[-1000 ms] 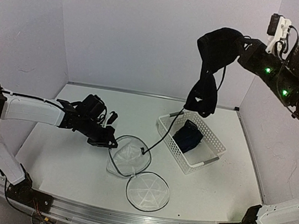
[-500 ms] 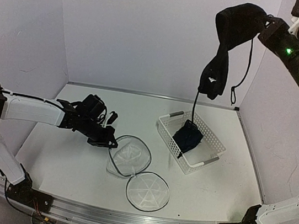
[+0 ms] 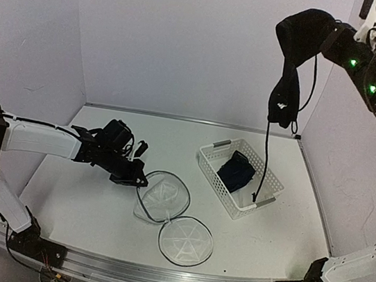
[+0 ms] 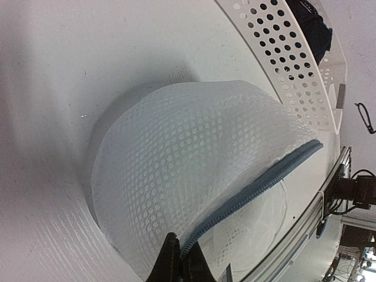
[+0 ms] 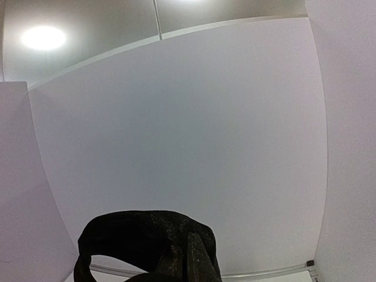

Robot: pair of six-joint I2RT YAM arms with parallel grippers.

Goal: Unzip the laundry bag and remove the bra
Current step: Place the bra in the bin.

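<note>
Since a second ago, my right arm is lifting the bra (image 3: 284, 98) higher and further toward the right wall, while the left arm is staying exactly where it was. I am raising the garment this high, I judge, so that its long strap is coming free of the laundry bag (image 3: 163, 198), which is lying open on the table with its round lid panel (image 3: 186, 240) flopped toward me. The strap is now dangling over the white basket (image 3: 219, 180), well clear of the bag; whether its tip is touching the basket I cannot tell. A dark item (image 3: 234, 173) is sitting inside that basket.

The right gripper (image 3: 327, 36) is pressed together on a bunched fold of the bra, and its wrist view is showing the dark fabric draped over the fingertips. The left gripper (image 4: 178, 262) is also squeezed tight, pinching the bag at its grey zipper (image 4: 261, 187) edge and pinning the mesh so it is not following the garment upward.
</note>
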